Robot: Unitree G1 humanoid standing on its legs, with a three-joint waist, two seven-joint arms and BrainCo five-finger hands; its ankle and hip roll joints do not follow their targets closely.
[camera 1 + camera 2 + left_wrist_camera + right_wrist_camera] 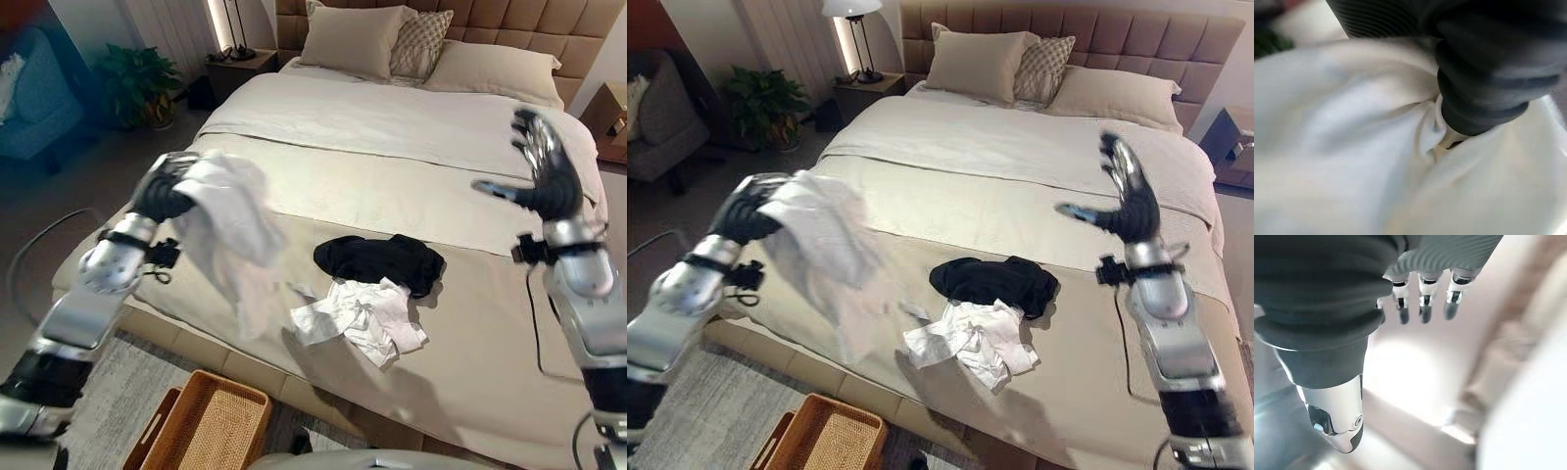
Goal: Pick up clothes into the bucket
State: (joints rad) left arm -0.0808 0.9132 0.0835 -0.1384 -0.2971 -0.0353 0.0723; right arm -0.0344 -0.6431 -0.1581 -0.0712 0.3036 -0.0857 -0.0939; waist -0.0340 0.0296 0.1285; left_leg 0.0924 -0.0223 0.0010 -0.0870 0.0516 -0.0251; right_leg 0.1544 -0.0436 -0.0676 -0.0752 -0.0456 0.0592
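**Shirt held up over the bed's edge**

White garment (230, 230) hangs from the left hand (165, 191), its long axis running down from 12 to 6 o'clock, the loose end trailing toward the near edge of the bed (411, 127). The left wrist view shows dark-covered fingers curled into the bunched cloth — a firm hold.

Right hand (544, 166) is raised at about 3 o'clock above the bed, fingers straight and spread, thumb out to the side, holding nothing.

On the cover, 2 more pieces lie touching: a black garment (382, 262) and, at its 6 o'clock, a crumpled white shirt (361, 318). A woven basket (211, 423) stands on the floor at 6 o'clock below the hanging cloth, beside the bed. Pillows (358, 39) sit at 12 o'clock — a potted plant (137, 83) at 10. No readable print.
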